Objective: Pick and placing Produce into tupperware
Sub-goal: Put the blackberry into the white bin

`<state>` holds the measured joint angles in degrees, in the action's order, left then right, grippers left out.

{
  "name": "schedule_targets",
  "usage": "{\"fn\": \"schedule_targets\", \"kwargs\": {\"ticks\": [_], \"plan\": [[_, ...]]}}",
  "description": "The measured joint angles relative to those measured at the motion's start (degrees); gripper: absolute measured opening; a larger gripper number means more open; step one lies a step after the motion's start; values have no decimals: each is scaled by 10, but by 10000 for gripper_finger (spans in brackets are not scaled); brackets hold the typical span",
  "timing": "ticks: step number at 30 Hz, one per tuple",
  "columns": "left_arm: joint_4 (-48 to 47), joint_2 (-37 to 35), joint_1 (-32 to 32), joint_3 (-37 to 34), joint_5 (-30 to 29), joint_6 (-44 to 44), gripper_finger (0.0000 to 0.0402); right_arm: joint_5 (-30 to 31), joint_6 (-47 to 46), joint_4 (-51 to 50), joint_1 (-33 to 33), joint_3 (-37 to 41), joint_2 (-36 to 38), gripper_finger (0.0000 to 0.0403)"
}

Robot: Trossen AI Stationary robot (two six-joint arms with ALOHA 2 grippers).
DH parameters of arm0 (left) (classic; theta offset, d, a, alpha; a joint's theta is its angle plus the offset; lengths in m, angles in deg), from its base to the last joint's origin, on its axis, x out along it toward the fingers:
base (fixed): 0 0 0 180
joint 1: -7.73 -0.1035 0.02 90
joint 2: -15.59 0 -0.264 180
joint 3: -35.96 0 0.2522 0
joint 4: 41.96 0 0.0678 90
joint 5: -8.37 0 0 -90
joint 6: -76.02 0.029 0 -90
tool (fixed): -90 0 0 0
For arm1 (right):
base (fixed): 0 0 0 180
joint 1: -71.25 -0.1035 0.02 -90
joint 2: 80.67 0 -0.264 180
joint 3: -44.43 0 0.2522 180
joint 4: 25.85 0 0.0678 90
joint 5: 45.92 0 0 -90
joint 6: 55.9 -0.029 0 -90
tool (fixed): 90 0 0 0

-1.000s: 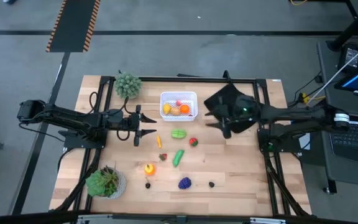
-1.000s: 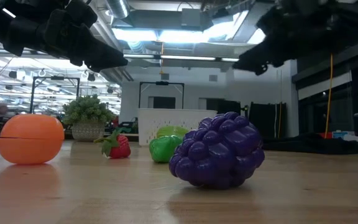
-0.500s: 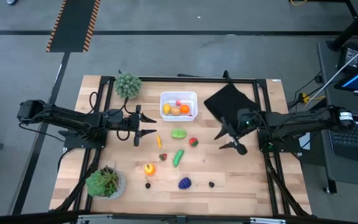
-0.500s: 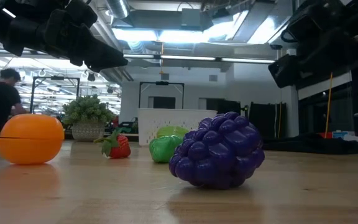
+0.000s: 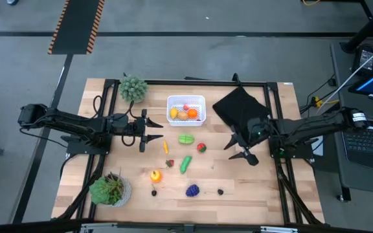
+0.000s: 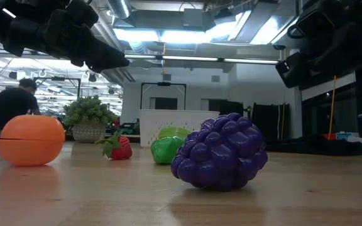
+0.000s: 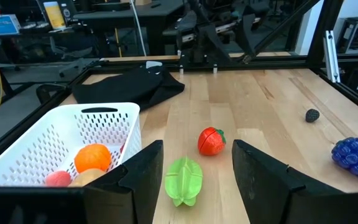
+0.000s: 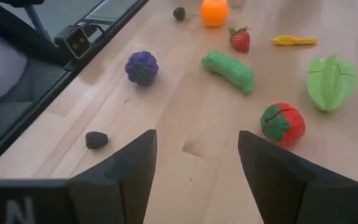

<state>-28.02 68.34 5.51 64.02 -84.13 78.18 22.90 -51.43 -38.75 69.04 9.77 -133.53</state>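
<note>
The white tupperware (image 5: 186,109) stands at the table's far middle with several pieces of produce in it, among them an orange one (image 7: 92,157). Loose produce lies nearer: a green leafy piece (image 5: 186,138), a red tomato (image 5: 201,147), a green pod (image 5: 185,164), a strawberry (image 5: 169,163), purple grapes (image 5: 192,190) and a dark berry (image 5: 220,191). My left gripper (image 5: 158,131) hovers open left of the leafy piece. My right gripper (image 5: 236,151) hovers open right of the tomato (image 8: 283,124), above bare wood.
A black folded cloth (image 5: 238,107) lies right of the tub. Potted plants stand at the far left (image 5: 133,88) and near left (image 5: 111,189). A yellow slice (image 5: 165,147), an orange fruit (image 5: 155,175) and a small dark piece (image 5: 153,191) lie left of centre.
My right gripper has swung from above the black cloth toward the table's near edge and sunk a little, tipping more steeply downward; it has stayed open with nothing in it. The produce and the tub have not moved.
</note>
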Motion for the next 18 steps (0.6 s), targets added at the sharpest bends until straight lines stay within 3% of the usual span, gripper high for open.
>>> {"fn": "schedule_targets", "kwargs": {"ticks": [10, 15, 18], "plan": [[0, 0, 0, 0, 0, 0, 184, 60, -56, -6, -86, -4, -1, 229], [0, 0, 0, 0, 0, 0, 184, 135, -66, -70, -136, -54, -31, 225], [0, 0, 0, 0, 0, -2, 184, 147, -72, -94, -155, -88, -64, 226]]}}
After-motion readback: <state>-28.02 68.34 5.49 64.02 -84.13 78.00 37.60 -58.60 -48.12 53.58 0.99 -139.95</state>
